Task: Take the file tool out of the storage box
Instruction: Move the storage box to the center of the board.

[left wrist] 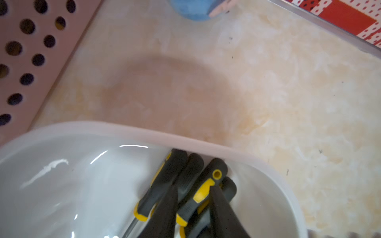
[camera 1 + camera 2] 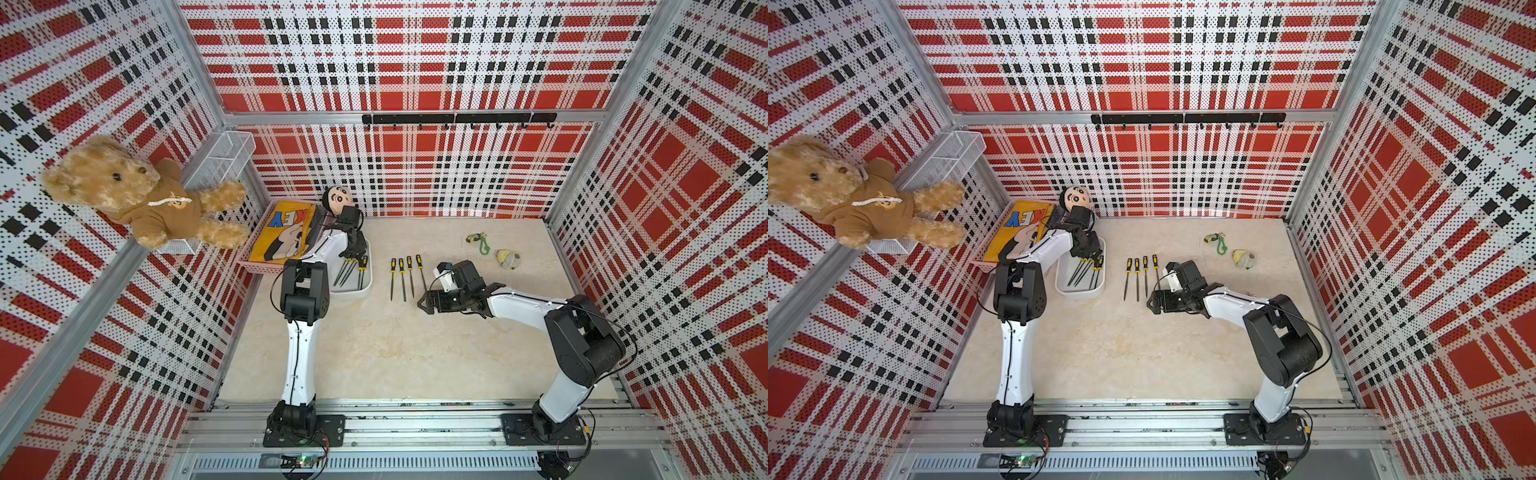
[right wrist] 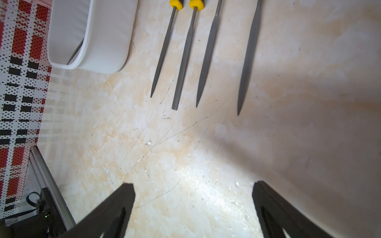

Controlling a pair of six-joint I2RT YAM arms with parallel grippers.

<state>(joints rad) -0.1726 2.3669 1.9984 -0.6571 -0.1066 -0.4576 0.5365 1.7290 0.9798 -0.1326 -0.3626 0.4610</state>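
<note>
The storage box (image 2: 353, 293) (image 2: 1079, 291) is a shallow white tub at the table's left, holding several black-and-yellow file tools (image 2: 348, 272). My left gripper (image 2: 354, 251) (image 1: 193, 188) reaches down into the box's far end. In the left wrist view its two dark fingers (image 1: 165, 208) are still part open over one file tool handle (image 1: 203, 191), which lies tilted over the other handles. Several more files (image 2: 403, 277) (image 3: 185, 57) lie in a row on the table right of the box. My right gripper (image 2: 423, 300) (image 3: 193, 184) hovers open and empty near their tips.
A pink perforated basket (image 2: 253, 266) (image 1: 24, 61) with a yellow cloth (image 2: 286, 232) touches the box's left side. A doll head (image 2: 338, 199) stands behind it. Two small trinkets (image 2: 482, 243) lie at the back right. A teddy bear (image 2: 124, 191) sits in a wall-mounted wire basket.
</note>
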